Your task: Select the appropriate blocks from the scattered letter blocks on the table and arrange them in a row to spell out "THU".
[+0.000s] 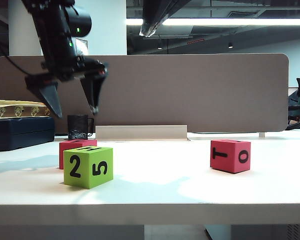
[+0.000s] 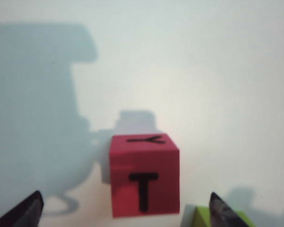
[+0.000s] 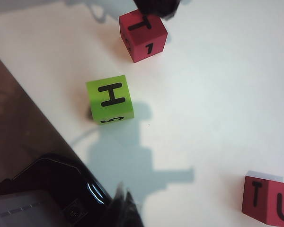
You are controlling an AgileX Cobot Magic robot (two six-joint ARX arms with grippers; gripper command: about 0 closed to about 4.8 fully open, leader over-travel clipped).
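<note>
Blocks' table: wide smooth white table (image 1: 200, 192), carrying all three foam cubes.
Divider: beige panel (image 1: 190, 90) standing upright along the table's far edge.
Left hand: black two-finger left hand (image 1: 72, 102) hangs in the air above the left part of the table, pointing down, fingers spread wide with nothing between them; in the left wrist view its two dark fingertips (image 2: 220, 213) frame a red cube below.
Right hand: right hand (image 3: 125, 208) shows as a dark tip in the exterior and right wrist views, above the table; closed, holding nothing visible.
Green block: lime green foam cube (image 1: 88, 166) near the front left of the table, H on top, 2 and 5 on the front faces.
Left red block: pinkish-red foam cube (image 1: 72, 146) just behind the green one, T on top.
Right red block: pinkish-red foam cube (image 1: 230, 155) well apart on the right, T and U on its faces.
Mug: black mug (image 1: 78, 126) by the divider.
</note>
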